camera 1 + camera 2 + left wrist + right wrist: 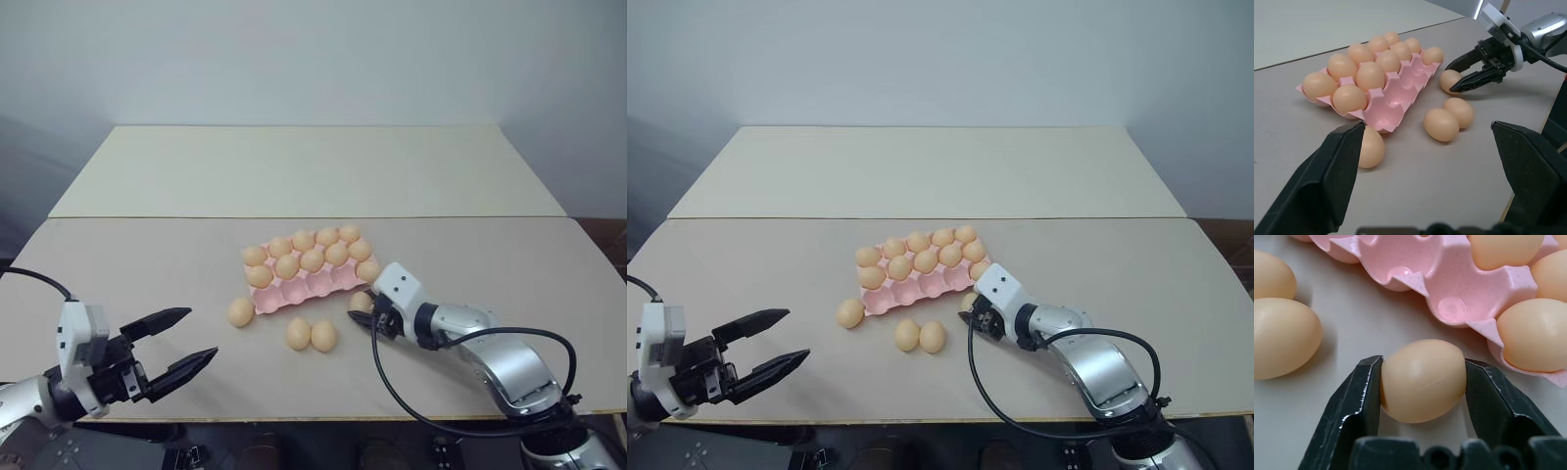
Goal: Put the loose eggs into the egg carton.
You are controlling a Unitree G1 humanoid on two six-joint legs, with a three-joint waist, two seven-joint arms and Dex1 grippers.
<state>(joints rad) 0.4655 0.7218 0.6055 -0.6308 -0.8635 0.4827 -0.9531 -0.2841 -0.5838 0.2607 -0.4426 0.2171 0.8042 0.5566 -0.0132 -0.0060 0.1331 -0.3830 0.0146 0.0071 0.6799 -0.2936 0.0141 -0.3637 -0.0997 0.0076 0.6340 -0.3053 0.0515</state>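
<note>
The pink egg carton (pixel 294 292) lies mid-table. Its two far rows are full of eggs, and its near row holds one egg at the right end beside several bare cups (pixel 1396 98). My right gripper (pixel 364 311) is shut on a loose egg (pixel 1422 380) that rests on the table by the carton's near right corner, with a finger (pixel 1359 396) pressed against each side. Two more loose eggs (pixel 299 334) (pixel 323 336) lie side by side in front of the carton. Another egg (pixel 241 311) sits off its near left corner. My left gripper (pixel 201 333) hovers open at the near left, apart from all eggs.
The work surface is a pale tabletop (pixel 147 264) with a seam to a second panel (pixel 304 166) behind it. The front edge runs just below my arms. A black cable (pixel 392 392) loops from the right arm over the near right table area.
</note>
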